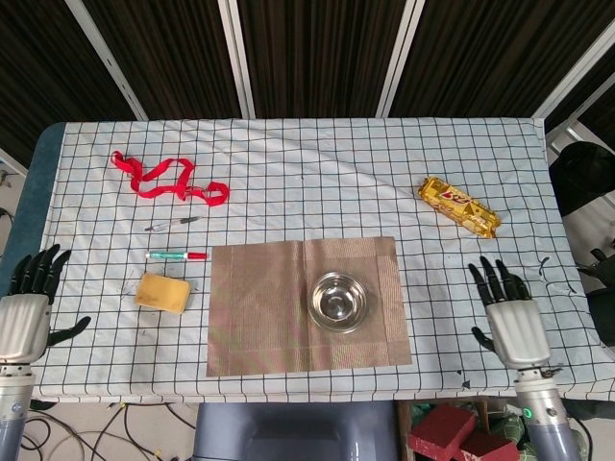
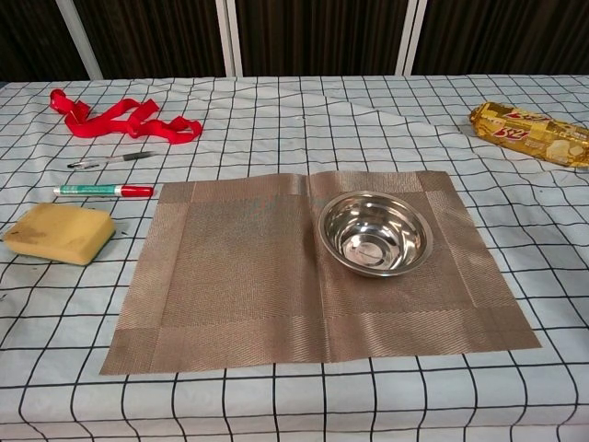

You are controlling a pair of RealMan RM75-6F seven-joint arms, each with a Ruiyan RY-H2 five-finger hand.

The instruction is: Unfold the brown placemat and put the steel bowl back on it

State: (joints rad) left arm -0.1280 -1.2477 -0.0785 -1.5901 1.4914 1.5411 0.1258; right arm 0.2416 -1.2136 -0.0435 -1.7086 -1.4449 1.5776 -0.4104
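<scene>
The brown placemat [image 1: 259, 307] [image 2: 239, 276] lies flat and unfolded near the table's front edge. The steel bowl [image 1: 337, 301] [image 2: 375, 233] stands upright on its right half, empty. My right hand [image 1: 508, 316] hovers open at the table's right front, well clear of the mat, fingers spread and holding nothing. My left hand [image 1: 25, 307] is off the table's left front corner, open too. Neither hand shows in the chest view.
Left of the mat lie a yellow sponge [image 1: 162, 292] [image 2: 58, 233], a red-and-green marker [image 1: 176, 255] [image 2: 104, 191] and a thin pen [image 1: 173, 223]. A red ribbon [image 1: 166, 179] [image 2: 118, 119] sits at the far left. A gold snack pack [image 1: 458, 206] [image 2: 531, 133] lies at the right.
</scene>
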